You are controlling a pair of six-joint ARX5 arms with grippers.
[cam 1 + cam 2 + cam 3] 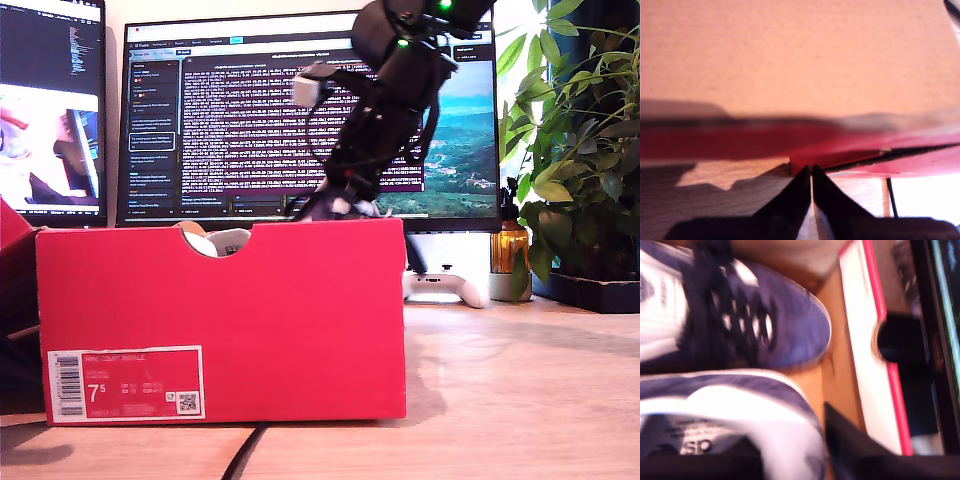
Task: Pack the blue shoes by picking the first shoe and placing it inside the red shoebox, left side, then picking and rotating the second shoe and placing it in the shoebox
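The red shoebox (300,320) is filling most of the exterior view, a bright red cardboard box with a half-round notch cut in its top edge. My second gripper (340,207) is hanging just over the box's top edge, its black arm (395,100) sloping up behind it, and its camera is looking down into the box (860,335). Right under that gripper the two blue shoes are lying side by side on the box's brown floor, toes and heels turned opposite ways. The farther shoe (780,325) is showing a navy suede toe, dark laces and a white sole edge; the nearer shoe (740,410) is showing its white lining and a printed insole label, too blurred for me to read. This gripper's jaws are standing open, and both dark fingers are in sight.

My first gripper (811,172) is sitting low with its fingertips pressed nearly together and nothing between them, just beside a red cardboard edge (840,150).

The box is standing on a light wooden table (520,390). Behind it two monitors are glowing, the larger monitor (240,120) scrolling white text, with a white game controller (445,288) and a leafy plant (575,150) on the exterior view's right.

A white barcode label (125,383) on the box front is reading 7.5.
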